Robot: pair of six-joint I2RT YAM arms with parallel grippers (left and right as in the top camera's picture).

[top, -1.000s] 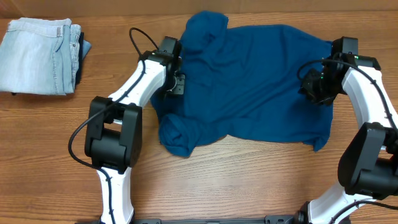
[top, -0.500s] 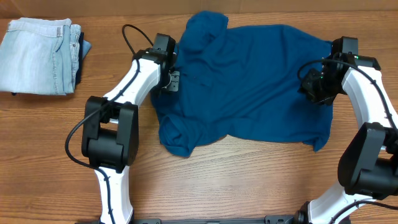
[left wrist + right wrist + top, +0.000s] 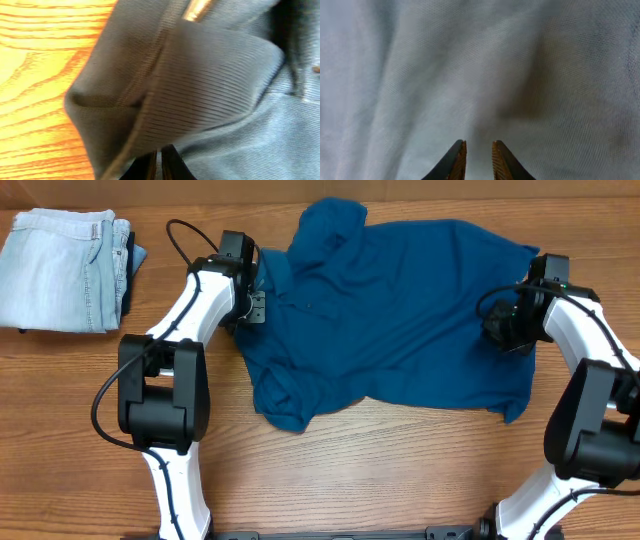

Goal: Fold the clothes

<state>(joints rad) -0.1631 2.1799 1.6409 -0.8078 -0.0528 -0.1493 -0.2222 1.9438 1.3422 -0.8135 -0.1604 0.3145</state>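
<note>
Two white-and-black arms reach away from the near edge of the wooden table [image 3: 400,470], one at each side of the teal-blue polo shirt [image 3: 400,310]. The shirt lies spread across the middle of the table, rumpled rather than flat. Nearest, at about 7 o'clock of it, a sleeve [image 3: 285,395] sits bunched in a roll. Farther in, at the shirt's 9 o'clock edge, the left pincer [image 3: 258,308] is closed to a sliver, and its wrist view shows a ribbed fold of the shirt gripped right at the tips. At 3 o'clock, the right pincer [image 3: 503,332] rests on the shirt's side with its jaws narrow. Smooth knit fills its wrist view, and whether any cloth is caught between the jaws cannot be told. Farthest off, at 10 o'clock on the table, a folded pair of pale jeans [image 3: 60,268] lies well apart from the shirt.
</note>
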